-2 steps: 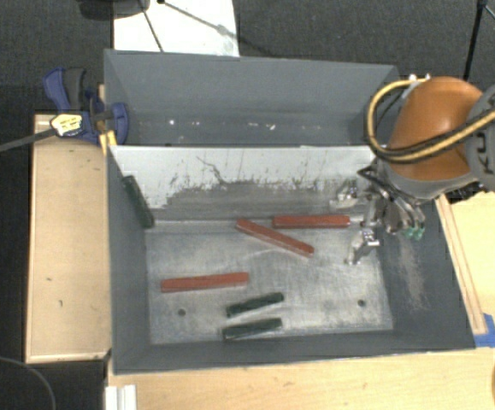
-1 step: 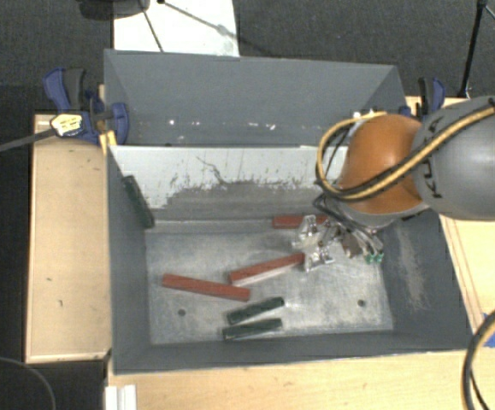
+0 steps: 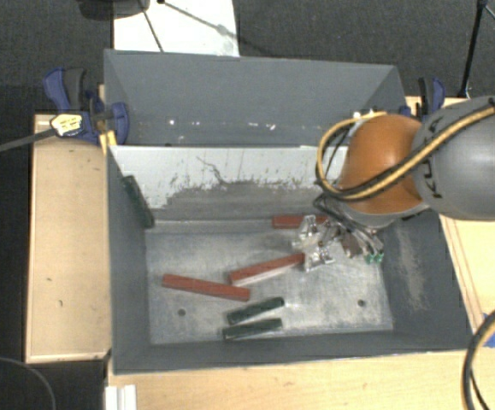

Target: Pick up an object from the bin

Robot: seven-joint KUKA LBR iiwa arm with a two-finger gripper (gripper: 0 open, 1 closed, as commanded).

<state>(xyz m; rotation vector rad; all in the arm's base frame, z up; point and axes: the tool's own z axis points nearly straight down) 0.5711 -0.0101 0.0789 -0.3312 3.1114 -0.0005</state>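
Observation:
My gripper (image 3: 317,246) hangs low in the right half of the bin, below the orange wrist cover. Its metal tip sits at the right end of a red-brown flat stick (image 3: 262,270) that lies slanted on the bin floor. Whether that stick is gripped I cannot tell. A short red-brown piece (image 3: 287,221) lies just behind the gripper, near the back wall. Left of the slanted stick lies another long red-brown stick (image 3: 205,288).
Two dark green sticks (image 3: 255,309) (image 3: 252,329) lie side by side near the front wall. A further dark green stick (image 3: 135,202) leans against the left wall. The arm comes in from the right, with cables looped over the wrist cover.

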